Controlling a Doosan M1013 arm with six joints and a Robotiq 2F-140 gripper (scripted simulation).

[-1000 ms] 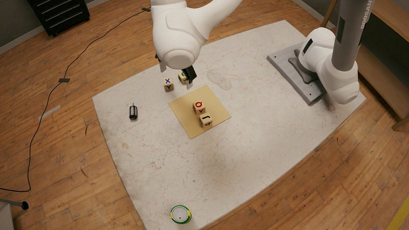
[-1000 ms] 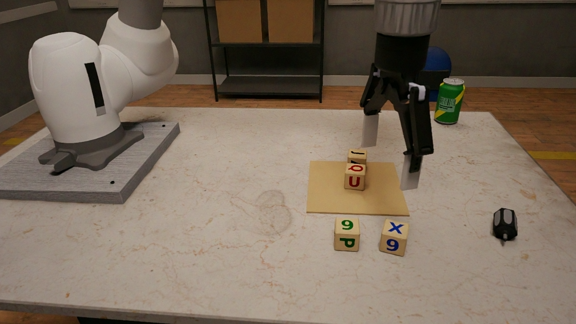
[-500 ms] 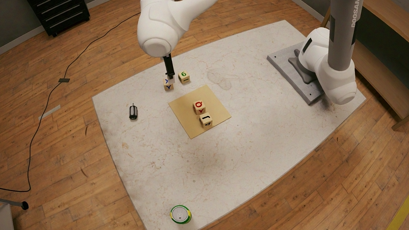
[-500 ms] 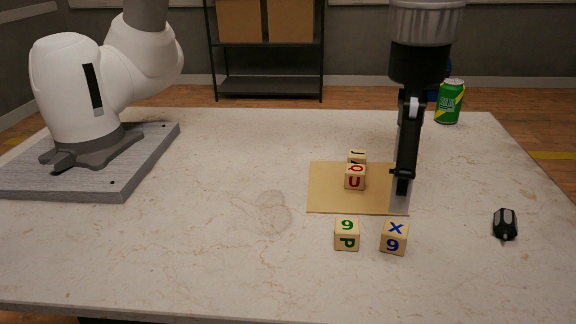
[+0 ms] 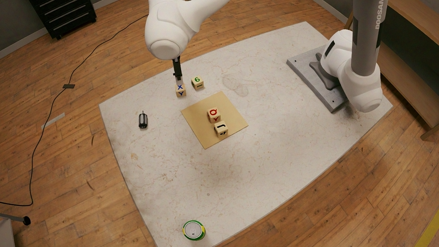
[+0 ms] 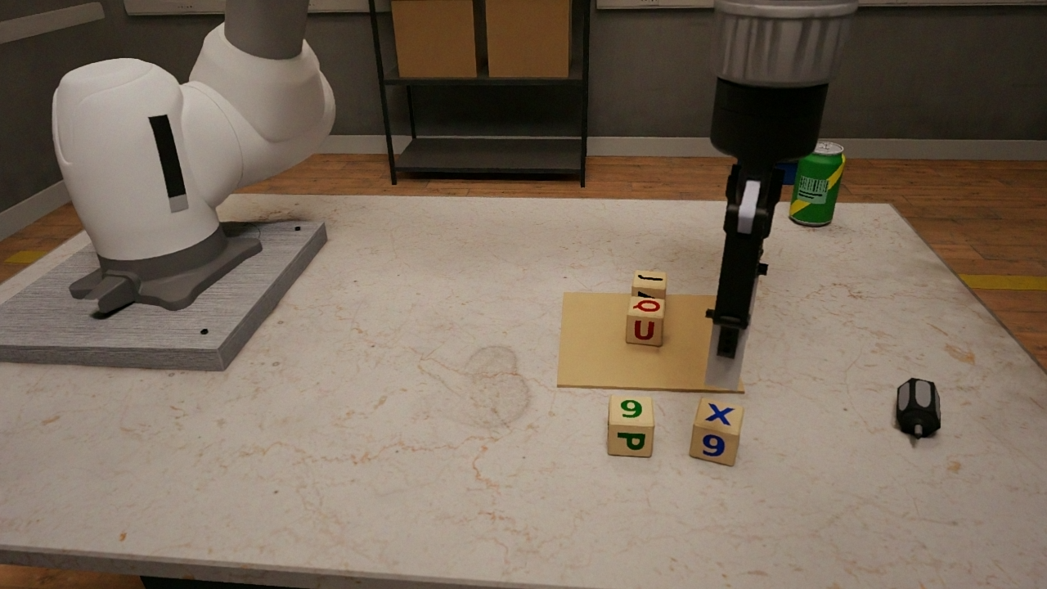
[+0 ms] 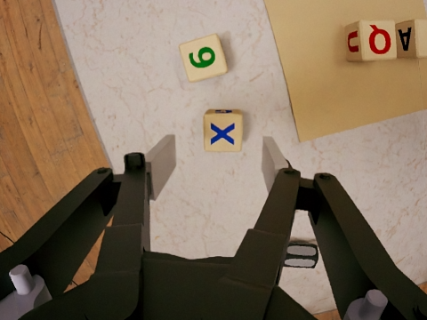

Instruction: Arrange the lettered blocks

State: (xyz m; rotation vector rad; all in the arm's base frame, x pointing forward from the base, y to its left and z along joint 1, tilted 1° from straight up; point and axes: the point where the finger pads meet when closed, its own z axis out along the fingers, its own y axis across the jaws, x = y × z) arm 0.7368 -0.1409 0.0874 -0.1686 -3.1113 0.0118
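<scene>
The block with a blue X on top sits nearest in the exterior view, off the mat at its 5 o'clock, with a blue 9 on its near side. At its 9 o'clock, a little apart, the block with a green numeral on top is also off the mat; its near side carries a green P turned sideways. The gripper hangs above the desk, its fingers spread partway and holding nothing. A stubby screwdriver lies at the mat's 4 o'clock.

Next comes the tan mat, with the robot's base plate well away at its 9 o'clock. On the mat stands the block with a red Q on top, a red U facing near. Just beyond it, at 12 o'clock, is the block with a black J on top. Farther off, a green and yellow can stands upright at the mat's 1 o'clock. Past the desk, at 11 o'clock, a dark shelf unit holds two cardboard boxes.

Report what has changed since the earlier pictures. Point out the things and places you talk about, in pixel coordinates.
The gripper (image 5: 178, 80) (image 6: 725, 370) (image 7: 218, 151) turned and shifted toward the X block (image 5: 180, 90) (image 6: 716, 430) (image 7: 222, 131); its fingers hold nothing. All four blocks, the mat (image 5: 196, 115) (image 6: 593, 340) (image 7: 311, 89), screwdriver (image 5: 143, 120) (image 6: 918, 406) (image 7: 301, 255) and can (image 5: 193, 230) (image 6: 816, 186) stayed put.
</scene>
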